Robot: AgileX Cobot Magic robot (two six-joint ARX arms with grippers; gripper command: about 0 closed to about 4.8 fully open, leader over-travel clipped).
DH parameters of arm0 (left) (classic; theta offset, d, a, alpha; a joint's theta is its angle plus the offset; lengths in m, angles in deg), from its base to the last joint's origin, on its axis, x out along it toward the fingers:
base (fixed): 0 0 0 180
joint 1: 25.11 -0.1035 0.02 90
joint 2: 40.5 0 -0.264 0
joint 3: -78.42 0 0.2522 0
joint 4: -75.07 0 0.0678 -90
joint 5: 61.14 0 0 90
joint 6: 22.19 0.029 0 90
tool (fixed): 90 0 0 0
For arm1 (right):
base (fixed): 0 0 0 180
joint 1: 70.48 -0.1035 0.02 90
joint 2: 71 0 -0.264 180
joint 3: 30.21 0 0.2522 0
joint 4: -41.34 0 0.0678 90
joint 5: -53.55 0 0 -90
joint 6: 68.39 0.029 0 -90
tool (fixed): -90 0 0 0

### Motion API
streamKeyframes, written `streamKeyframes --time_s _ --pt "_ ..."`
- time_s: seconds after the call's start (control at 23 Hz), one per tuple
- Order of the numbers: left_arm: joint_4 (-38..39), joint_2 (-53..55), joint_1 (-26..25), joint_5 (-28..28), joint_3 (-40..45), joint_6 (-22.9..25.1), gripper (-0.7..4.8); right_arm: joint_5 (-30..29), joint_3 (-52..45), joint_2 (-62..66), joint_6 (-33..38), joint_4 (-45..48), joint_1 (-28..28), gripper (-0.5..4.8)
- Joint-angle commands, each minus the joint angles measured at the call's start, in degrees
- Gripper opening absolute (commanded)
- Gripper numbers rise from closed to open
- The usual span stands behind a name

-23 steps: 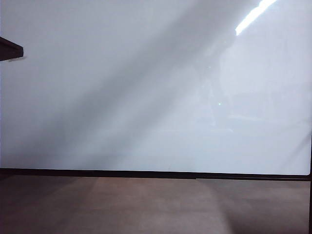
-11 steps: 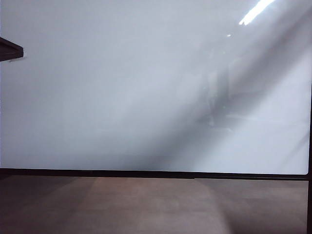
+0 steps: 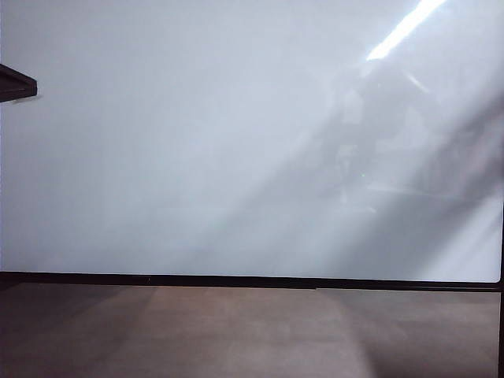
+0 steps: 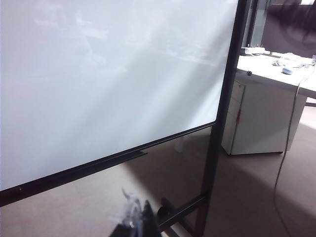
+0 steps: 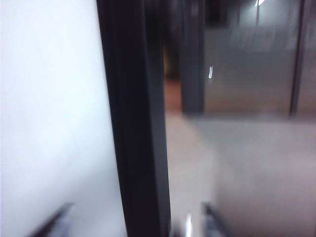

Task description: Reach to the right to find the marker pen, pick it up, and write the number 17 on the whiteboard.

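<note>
The whiteboard (image 3: 197, 157) fills the exterior view, glossy white with a thin black frame (image 3: 236, 280) along its lower edge. Only the tip of my left gripper shows in that view, and the marker pen is out of view everywhere. In the left wrist view my left gripper (image 4: 137, 219) sits low in front of the whiteboard (image 4: 98, 74); its tips lie together and hold nothing. The right wrist view is blurred. My right gripper (image 5: 136, 223) stands open there, with its dark fingers (image 5: 54, 222) wide apart on either side of the board's black side post (image 5: 136, 123).
Brown floor (image 3: 236, 331) lies below the board. The dark tip of my left gripper juts in at the far left. Beyond the board's post (image 4: 224, 98) stand a white cabinet (image 4: 261, 118) with a desk top and a hanging cable (image 4: 291, 123).
The grey reflections on the whiteboard have shifted, and a darker shape has grown at its upper right. The board itself has not moved.
</note>
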Motion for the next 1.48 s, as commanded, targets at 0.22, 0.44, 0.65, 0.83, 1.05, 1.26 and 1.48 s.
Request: streamKeyframes --time_s 0.22,0.44,0.65,0.83,1.05,1.26,1.48 --pt "-0.52 0.07 -0.04 0.33 -0.07 -0.17 -0.05 -0.39 -0.57 11.26 -0.44 7.43 -0.15 3.7" --pt "-0.52 0.07 -0.04 0.33 -0.07 -0.17 -0.05 -0.2 -0.79 16.9 -0.42 13.57 -1.14 3.7" --pt "-0.5 0.07 -0.04 0.33 -0.07 -0.17 -0.05 2.29 -0.72 21.22 -0.61 17.73 -1.97 3.69" --pt "-0.52 0.07 -0.04 0.35 -0.07 -0.17 -0.05 3.74 -0.66 22.8 -0.66 19.61 -2.75 3.69" --pt "-0.5 0.07 -0.04 0.33 -0.07 -0.17 -0.05 6.21 -0.2 23.43 -0.7 20.72 -3.87 3.68" --pt "-0.52 0.07 -0.04 0.35 -0.07 -0.17 -0.05 8.63 0.74 23.54 -0.85 20.39 -4.85 3.61" --pt "-0.52 0.07 -0.04 0.35 -0.07 -0.17 -0.05 8.87 0.79 23.89 -0.9 20.31 -5.49 3.55"
